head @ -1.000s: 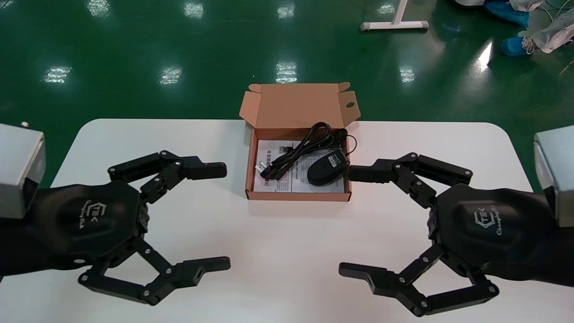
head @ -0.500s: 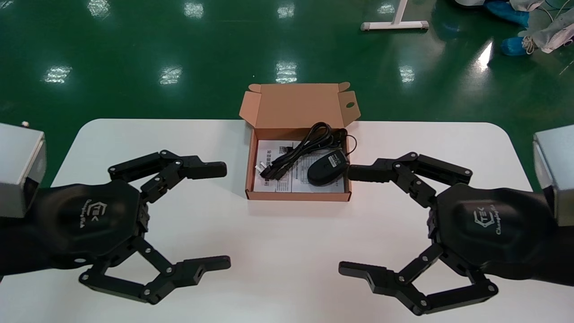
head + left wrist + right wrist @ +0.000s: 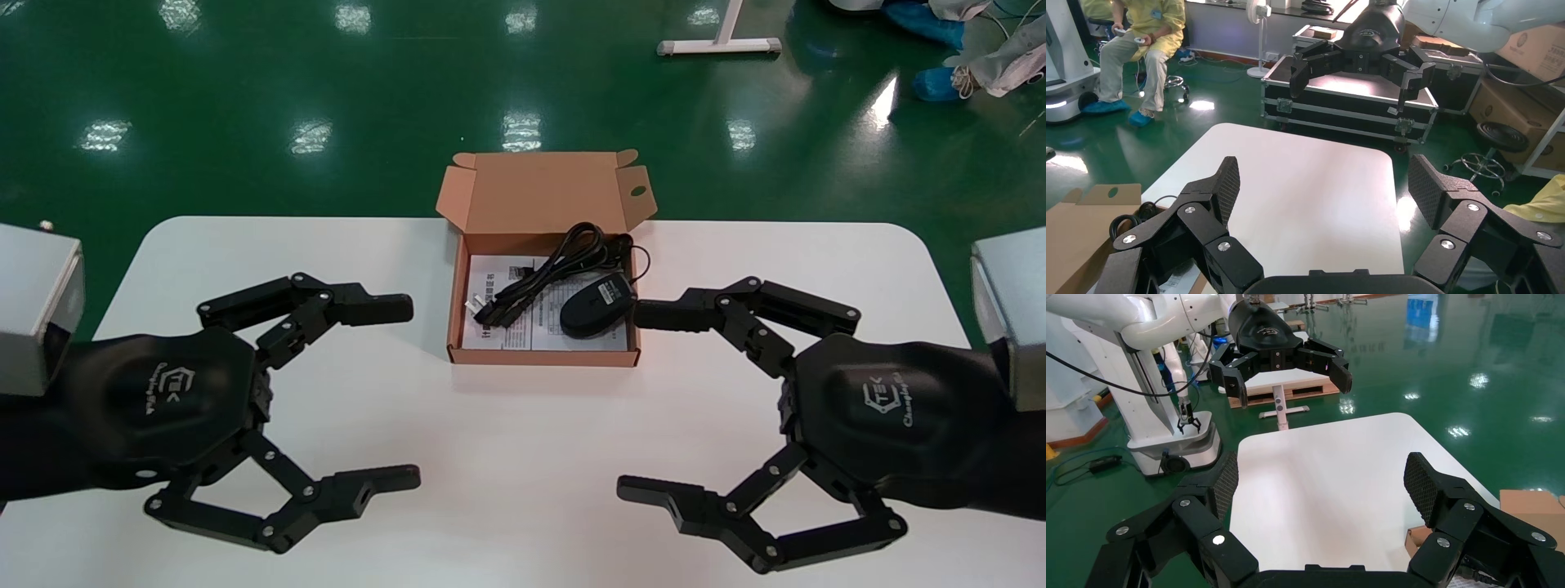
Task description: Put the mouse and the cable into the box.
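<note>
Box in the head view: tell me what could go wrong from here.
A loop of the cable spills over the right wall of the box; closing the lid could pinch it. The open right end effector has one finger high above that wall; coming down on it might shove the box. The open left end effector sits farther off.

left gripper (image 3: 1326, 187) spread wide over white table (image 3: 1303, 153)

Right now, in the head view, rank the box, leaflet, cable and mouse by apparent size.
1. Box
2. Leaflet on its floor
3. Cable and mouse: too close to rank; the cable spans farther, the mouse is bulkier.
</note>
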Robot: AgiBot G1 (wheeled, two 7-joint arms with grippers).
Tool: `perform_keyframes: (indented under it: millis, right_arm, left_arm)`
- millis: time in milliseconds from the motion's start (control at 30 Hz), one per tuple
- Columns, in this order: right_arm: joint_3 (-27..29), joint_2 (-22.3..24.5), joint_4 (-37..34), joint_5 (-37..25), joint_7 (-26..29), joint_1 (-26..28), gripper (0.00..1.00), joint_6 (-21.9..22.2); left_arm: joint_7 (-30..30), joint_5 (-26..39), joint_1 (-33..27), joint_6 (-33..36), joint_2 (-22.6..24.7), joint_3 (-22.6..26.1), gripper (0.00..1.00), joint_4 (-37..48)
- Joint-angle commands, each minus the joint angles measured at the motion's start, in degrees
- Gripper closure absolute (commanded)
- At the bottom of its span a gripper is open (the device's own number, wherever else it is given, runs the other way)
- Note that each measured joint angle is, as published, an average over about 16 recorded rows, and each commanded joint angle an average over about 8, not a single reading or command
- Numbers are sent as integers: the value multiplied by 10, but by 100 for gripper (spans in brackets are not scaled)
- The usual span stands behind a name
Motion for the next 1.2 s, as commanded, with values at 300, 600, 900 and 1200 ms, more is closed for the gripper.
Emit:
perform_keyframes:
  millis: [300,600,900,1200]
  right_arm:
    - [0,0,0,0,0,0,0,0]
    - [0,0,0,0,0,0,0,0]
    - [0,0,0,0,0,0,0,0]
    - [0,0,0,0,0,0,0,0]
  left_arm:
    - [0,0,0,0,0,0,0,0]
    - [0,0,0,0,0,0,0,0]
    - [0,0,0,0,0,0,0,0]
    - [0,0,0,0,0,0,0,0]
